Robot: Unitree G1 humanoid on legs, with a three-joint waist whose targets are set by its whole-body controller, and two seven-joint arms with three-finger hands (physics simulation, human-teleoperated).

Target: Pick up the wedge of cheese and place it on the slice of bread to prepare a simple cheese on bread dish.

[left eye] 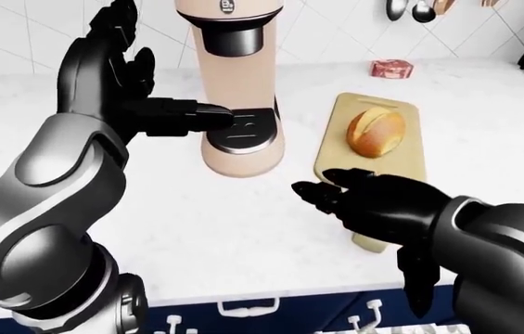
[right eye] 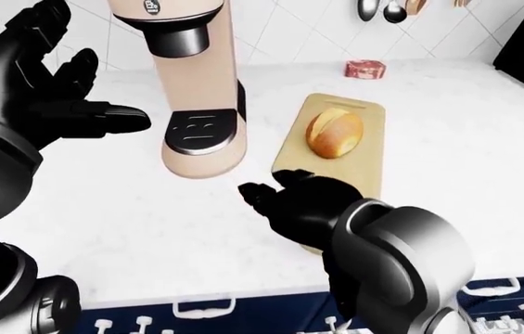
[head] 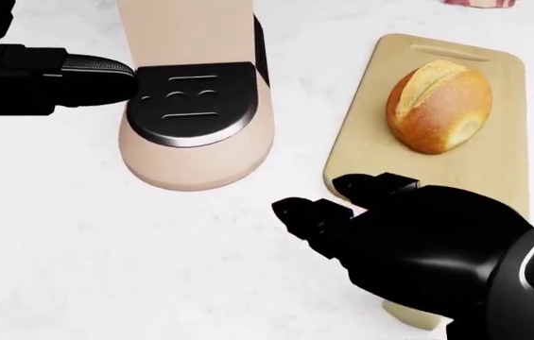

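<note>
Just right robot hand (head: 366,205), fingers spread, beside bread (head: 438,106).

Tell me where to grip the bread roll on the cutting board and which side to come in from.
Grip the bread roll across its narrow middle, fingers on its two long flanks, probably coming from above. It lies lengthwise on the cutting board, domed and free on all sides. The right hand, open just below it in the head view, is the nearer one.
</note>
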